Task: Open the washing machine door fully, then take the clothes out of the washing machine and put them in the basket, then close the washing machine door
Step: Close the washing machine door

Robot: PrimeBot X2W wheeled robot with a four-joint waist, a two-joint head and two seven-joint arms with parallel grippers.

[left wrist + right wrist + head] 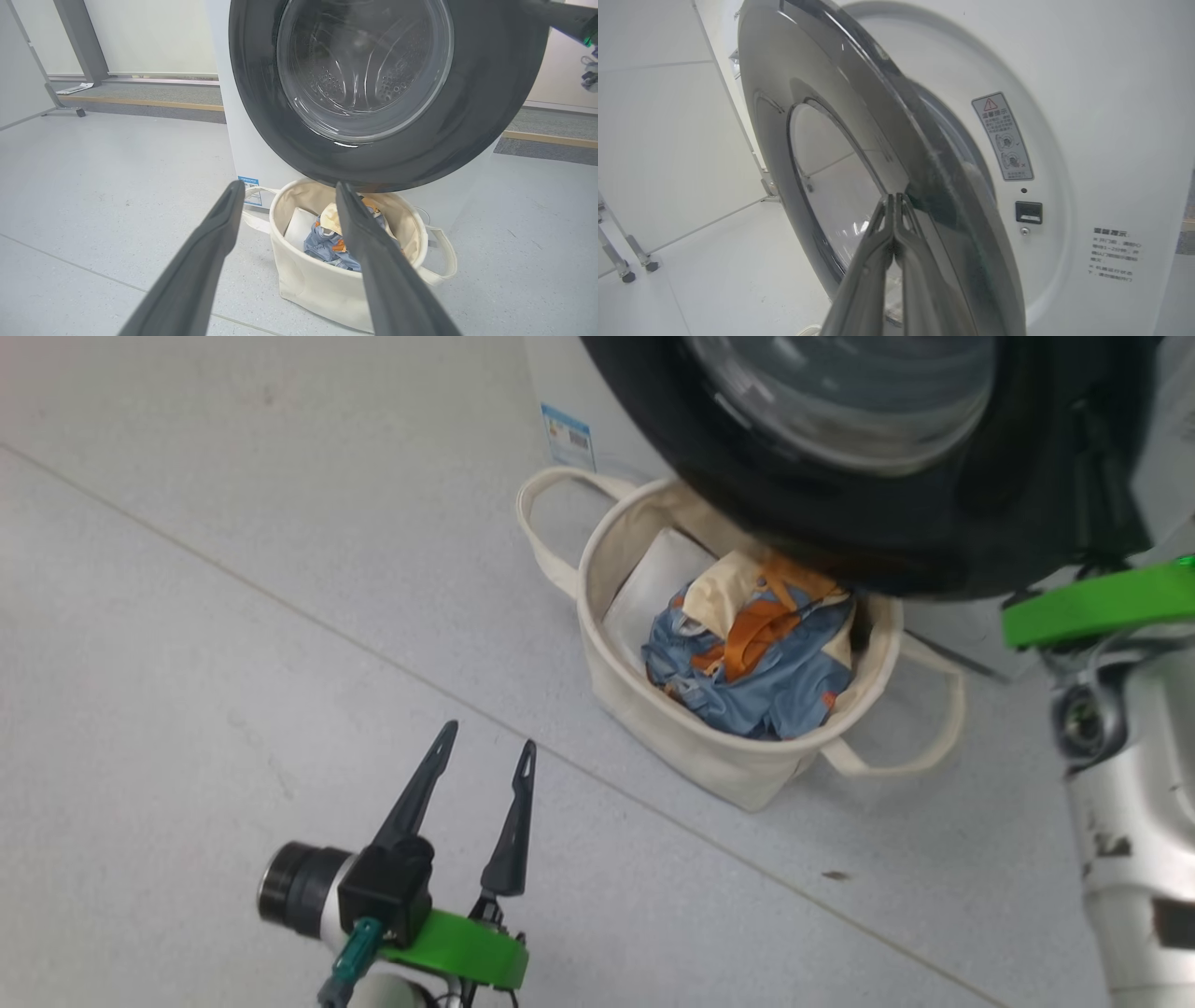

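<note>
Partly hidden by the door [803, 527], clothes [761, 686] sit in the basket [709, 756]; left jaws apart, right together

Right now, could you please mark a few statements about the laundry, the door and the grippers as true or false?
1. The clothes lie in the basket. True.
2. The left gripper holds the clothes. False: it is open and empty, apart from the basket.
3. The washing machine door is latched shut. False: it stands ajar from the washing machine.
4. The right gripper is shut, tips by the door. True.
</note>
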